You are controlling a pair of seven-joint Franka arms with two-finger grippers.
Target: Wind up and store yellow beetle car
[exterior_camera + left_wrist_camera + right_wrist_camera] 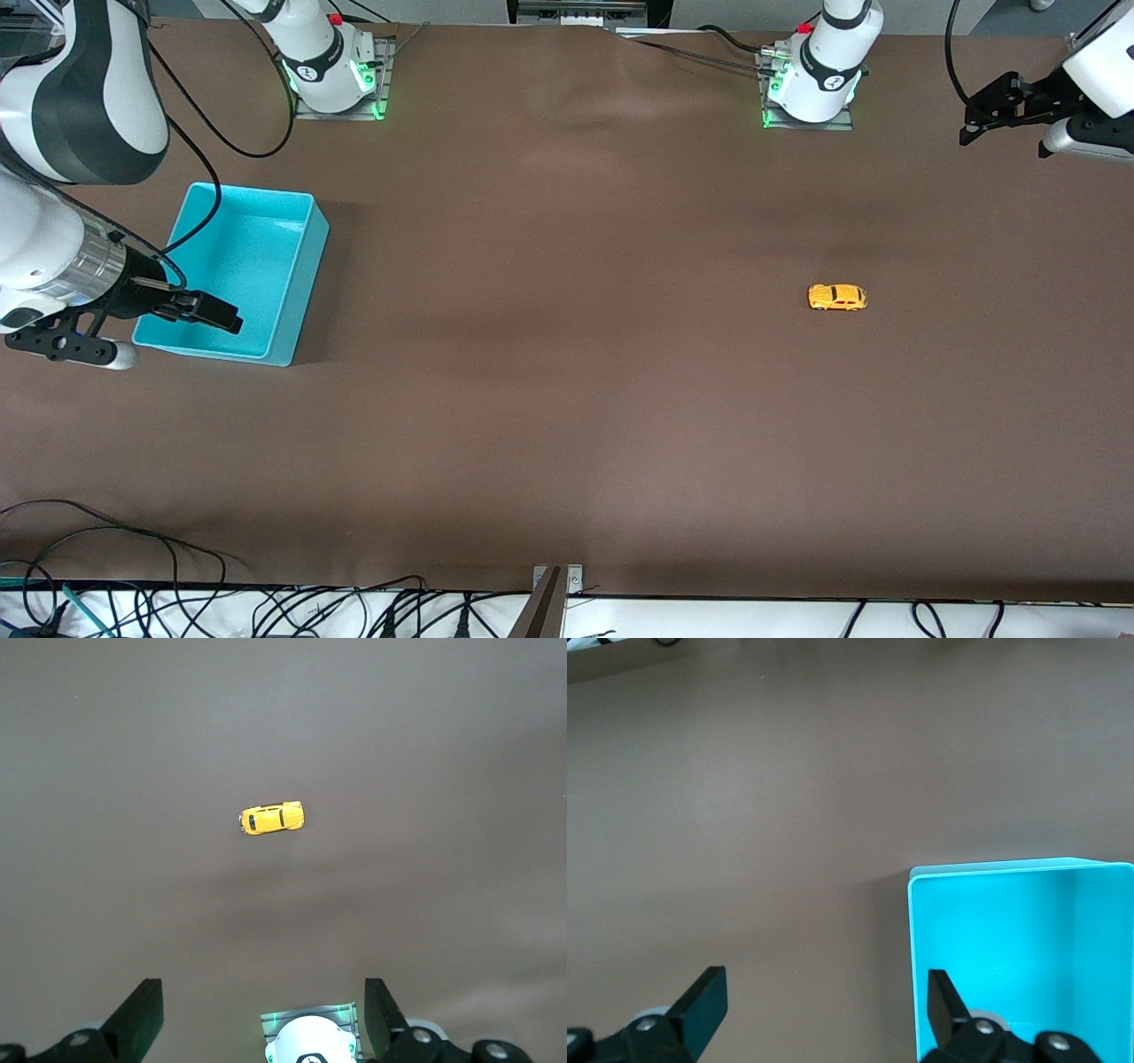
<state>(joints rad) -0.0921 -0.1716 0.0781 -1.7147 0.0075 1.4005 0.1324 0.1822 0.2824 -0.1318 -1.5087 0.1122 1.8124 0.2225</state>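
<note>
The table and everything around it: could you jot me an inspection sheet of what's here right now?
Surface: brown table, flat and bare between the things.
Job's things: yellow beetle car on its wheels toward the left arm's end; turquoise bin toward the right arm's end, nothing in it.
Clutter: nothing seen.
Grippers: left tool open, over the table at its own end; right tool open, over the bin. Neither holds anything.
Cables: black cables along the table's near edge.
Surroundings: two arm bases lit green.
</note>
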